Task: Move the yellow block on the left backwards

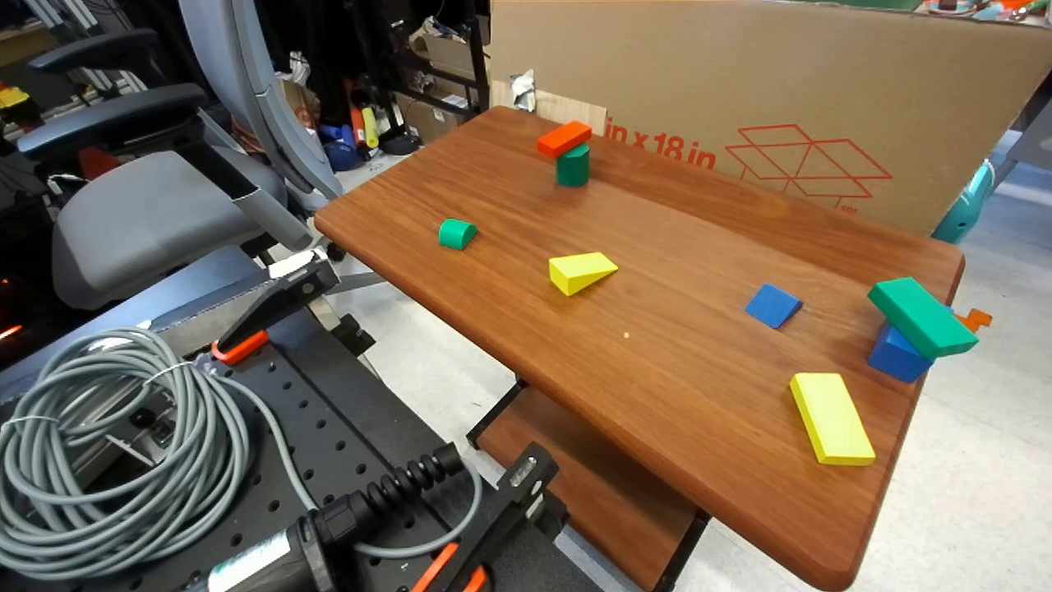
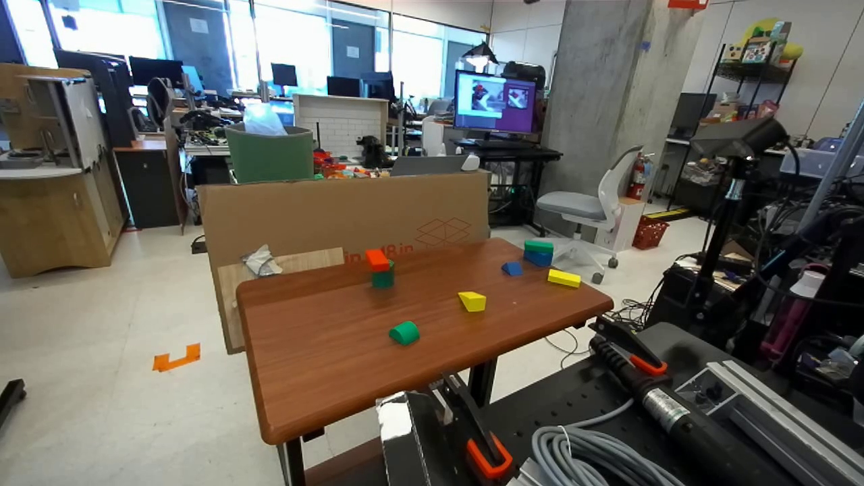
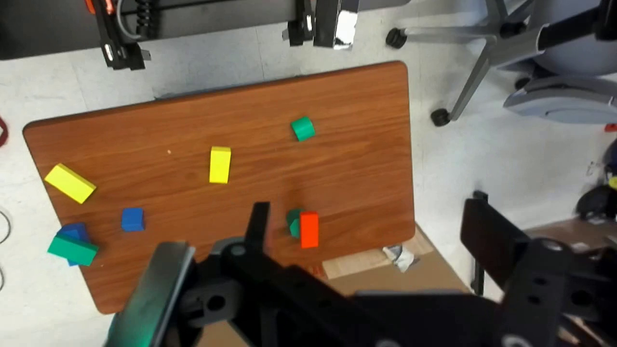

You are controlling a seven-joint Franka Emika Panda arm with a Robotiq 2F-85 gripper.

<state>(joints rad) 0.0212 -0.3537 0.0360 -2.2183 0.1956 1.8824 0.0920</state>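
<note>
Bright, fairly even room light; shadows on the surface (image 1: 674,395) are faint and soft
In an exterior view the windows (image 2: 209,40) burn out to white; in an exterior view it grows dark behind the chair (image 1: 156,214); in the wrist view a silvery patch (image 3: 345,29) glares, and the hand (image 3: 365,207) is dark and slightly blurred.

Yellow wedge (image 1: 579,271) on wooden table (image 1: 674,386), orange block (image 1: 565,139) atop green block (image 1: 573,168), coiled grey cable (image 1: 220,448)

wrist view | hand (image 3: 368,206): black, angular links (image 3: 299,289) | round greyish screw heads (image 3: 551,245) | small dark holes (image 3: 215,302)
</note>
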